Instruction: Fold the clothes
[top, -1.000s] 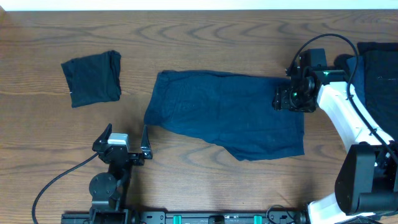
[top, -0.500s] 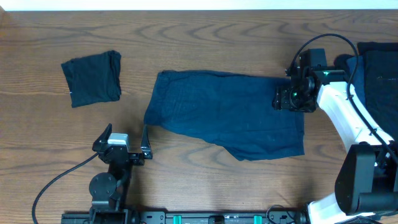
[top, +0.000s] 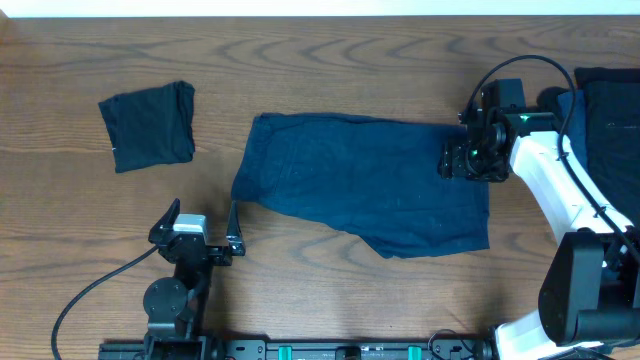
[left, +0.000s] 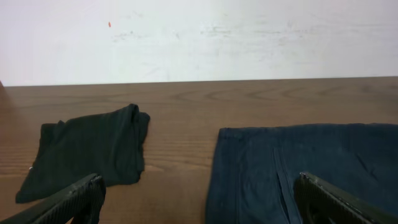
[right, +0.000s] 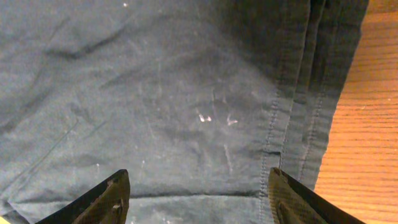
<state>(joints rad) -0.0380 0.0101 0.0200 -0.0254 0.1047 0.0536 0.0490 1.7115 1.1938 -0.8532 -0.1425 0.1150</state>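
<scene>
I read the R gripper (top: 470, 158) as jaws apart, empty, right over the navy garment's (top: 350, 185) right end. It lies mid worktop (top: 330, 60), long axis L-R. L gripper (top: 200, 222) wide, near its left corner.

In the overhead view the dark heap of clothes (top: 612, 110) at the right side is cut off by the picture's edge and partly covered by the right arm (top: 548, 175). The right gripper (top: 462, 158) hides its own 2 fingers there, and also the corner of the navy garment (top: 370, 185) under it. In the right wrist view this garment runs out of 3 edges.
</scene>
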